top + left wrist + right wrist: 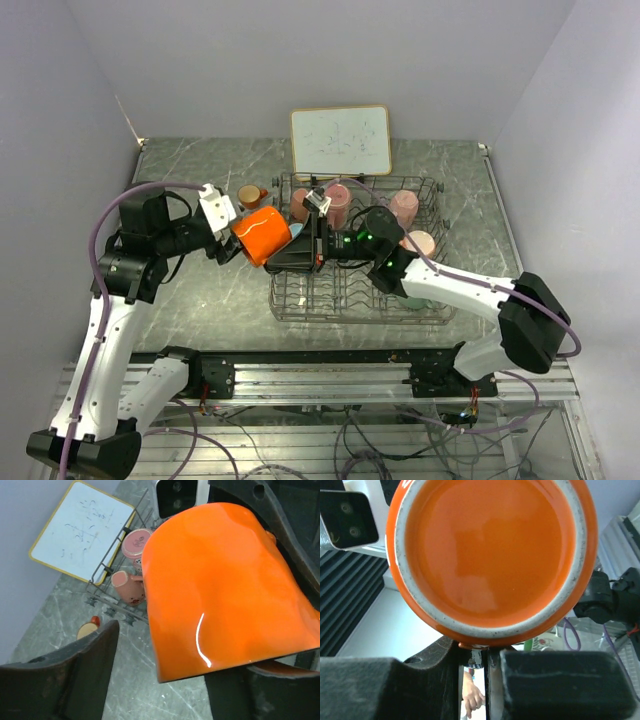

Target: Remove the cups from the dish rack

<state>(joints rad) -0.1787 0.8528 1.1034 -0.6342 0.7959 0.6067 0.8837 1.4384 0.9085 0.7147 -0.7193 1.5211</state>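
Observation:
A large orange mug (264, 234) (225, 580) hangs in the air on its side, just left of the dish rack (360, 300). My right gripper (300, 250) (480, 655) is shut on its handle, and the mug's base faces the right wrist camera. My left gripper (245, 240) (165, 675) straddles the mug's rim. One finger (90, 660) stands clear of it with table showing between, and the other reaches into the mug's mouth. Pink mugs (338, 200) (404, 205) (420, 243) stand in the rack. A small orange mug (249, 195) (89, 628) sits on the table.
A white framed board (340, 140) (80, 530) leans on the back wall behind the rack. Two pink mugs (136, 542) (127, 586) sit at the rack's near corner in the left wrist view. Grey marbled table (200, 300) lies left of the rack.

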